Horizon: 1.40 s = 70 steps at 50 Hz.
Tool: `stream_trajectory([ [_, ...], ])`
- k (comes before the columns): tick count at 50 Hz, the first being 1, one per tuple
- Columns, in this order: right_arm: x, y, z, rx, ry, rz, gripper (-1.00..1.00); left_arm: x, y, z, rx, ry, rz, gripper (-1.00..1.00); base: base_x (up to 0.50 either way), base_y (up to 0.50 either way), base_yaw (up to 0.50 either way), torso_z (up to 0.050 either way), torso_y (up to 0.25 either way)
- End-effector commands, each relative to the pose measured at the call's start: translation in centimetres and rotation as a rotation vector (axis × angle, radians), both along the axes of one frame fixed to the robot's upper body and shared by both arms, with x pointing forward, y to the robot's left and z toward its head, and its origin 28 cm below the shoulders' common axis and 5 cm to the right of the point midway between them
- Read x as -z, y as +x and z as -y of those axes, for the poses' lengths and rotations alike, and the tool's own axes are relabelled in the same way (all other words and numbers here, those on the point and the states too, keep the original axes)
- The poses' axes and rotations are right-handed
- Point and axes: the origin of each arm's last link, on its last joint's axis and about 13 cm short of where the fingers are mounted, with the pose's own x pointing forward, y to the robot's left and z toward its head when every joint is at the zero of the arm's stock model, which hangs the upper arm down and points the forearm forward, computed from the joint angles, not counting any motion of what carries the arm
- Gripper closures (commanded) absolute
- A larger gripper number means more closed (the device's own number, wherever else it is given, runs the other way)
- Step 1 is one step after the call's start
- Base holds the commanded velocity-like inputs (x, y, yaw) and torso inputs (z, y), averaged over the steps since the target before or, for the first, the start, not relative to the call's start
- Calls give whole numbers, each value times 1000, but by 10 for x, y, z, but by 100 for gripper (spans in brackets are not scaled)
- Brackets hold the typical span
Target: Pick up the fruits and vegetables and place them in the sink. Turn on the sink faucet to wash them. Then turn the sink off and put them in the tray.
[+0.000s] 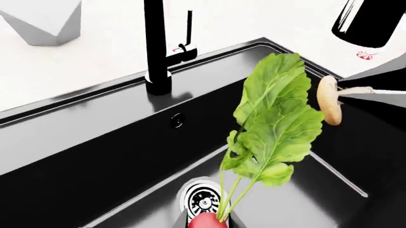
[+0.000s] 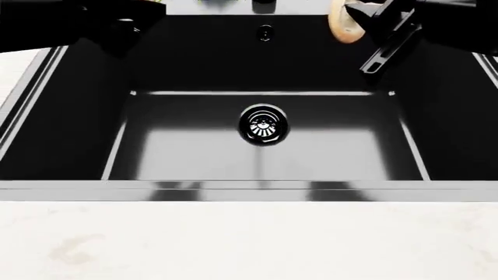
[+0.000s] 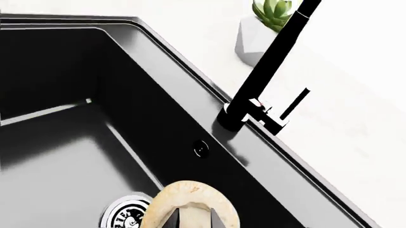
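1. While both arms hang over the sink [image 2: 46, 87], step in hand looks like the first drop: produce into the basin, which holds nothing yet.
2. Left gripper: fingertips just in frame. The radish [image 1: 206, 222] sits at the very edge of the left wrist view, leaves [image 1: 276, 118] standing up in front of the lens, above the drain [image 1: 204, 202]. It reads as clamped on the radish, though the contact itself isn't visible.
3. Right gripper [image 2: 365, 20]: closed on the mushroom [image 2: 344, 23], cap facing out, stem between the fingers. In the head view that's about 1 o'clock from the drain [image 2: 263, 125], high over the back wall.
4. Faucet [image 3: 269, 76] stands on the back rim at 12 o'clock, lever [image 3: 295, 105] untouched by either arm. A candy [image 1: 366, 54] lies on the counter; leave it.
5. Tray isn't in any view.
6. Next: lower both, open over the floor near the drain, then free one arm for the lever. Risk: mushroom rolls on release.
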Motion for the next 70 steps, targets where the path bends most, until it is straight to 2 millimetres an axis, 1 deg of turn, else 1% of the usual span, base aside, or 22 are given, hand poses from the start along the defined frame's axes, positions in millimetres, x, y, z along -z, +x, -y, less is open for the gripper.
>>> stream_trajectory([
  [1,-13,-10,9,44,102,107,100,-17,-5,-4,-33,-69,85,100,0,0,0,0,0],
  [5,-24,-23,22,52,123,129,100,-17,-3,-5,-54,-91,103,100,0,0,0,0,146],
  [8,-29,-28,28,55,127,133,100,-18,-3,-5,-64,-105,115,100,0,0,0,0,250],
  [12,-36,-32,31,54,133,147,100,-18,-4,-5,-68,-116,122,100,0,0,0,0,250],
  [15,-40,-32,30,49,137,158,100,-18,-4,-5,-70,-122,125,100,0,0,0,0,250],
  [19,-37,-28,23,44,138,170,100,-16,-2,-5,-67,-127,125,100,3,0,0,0,250],
  [24,-37,-29,20,38,137,184,100,-16,-2,-4,-63,-135,131,100,0,0,0,0,250],
  [31,-39,-35,22,35,138,198,100,-16,-2,-4,-56,-133,132,100,-1,433,0,0,0],
  [41,-36,-29,16,32,130,202,100,-16,-2,-5,-51,-133,127,100,-90,495,0,0,0],
  [48,-39,-40,22,29,123,205,100,-16,-2,-4,-54,-134,126,100,-379,383,0,0,0],
  [61,-35,-28,12,23,118,206,100,-16,-2,-4,-60,-138,127,100,-198,477,0,0,0],
  [70,-33,-24,11,17,123,204,100,-16,-2,-5,-51,-131,126,100,-1,500,0,0,0],
])
